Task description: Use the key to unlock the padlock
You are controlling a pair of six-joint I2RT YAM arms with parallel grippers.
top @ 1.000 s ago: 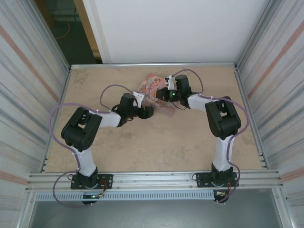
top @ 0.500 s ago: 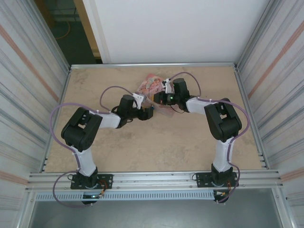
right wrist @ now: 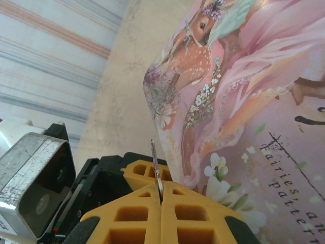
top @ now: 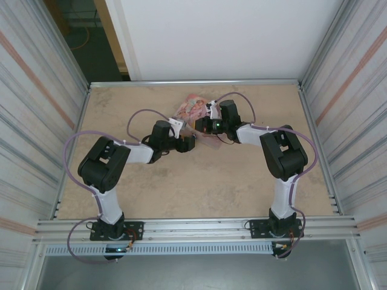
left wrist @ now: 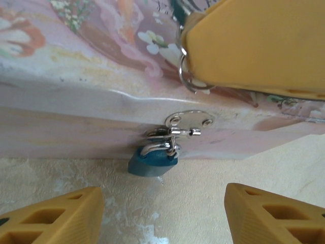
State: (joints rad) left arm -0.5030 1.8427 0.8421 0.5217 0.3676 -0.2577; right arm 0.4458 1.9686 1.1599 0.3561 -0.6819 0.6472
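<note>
The small blue padlock (left wrist: 151, 161) hangs by its silver shackle from the hasp (left wrist: 185, 122) on the front wall of the pink illustrated tin box (left wrist: 76, 56). It rests on the table just ahead of my left gripper (left wrist: 161, 203), whose yellow fingers stand open on either side and apart from it. My right gripper (right wrist: 161, 195) is shut on the key (right wrist: 155, 165), whose thin metal blade sticks out past the fingertips over the box lid (right wrist: 244, 101). In the left wrist view the right gripper's finger (left wrist: 254, 46) hovers above the box with a key ring (left wrist: 187, 71) hanging from it.
The box (top: 192, 110) lies at the back middle of the tan table (top: 193, 181), with both grippers meeting at its near side. Striped fabric curtains close in the left and right. Open tabletop lies in front of the arms.
My right gripper has moved a little to the left over the box, closer to the left gripper. The left arm has stayed still.
</note>
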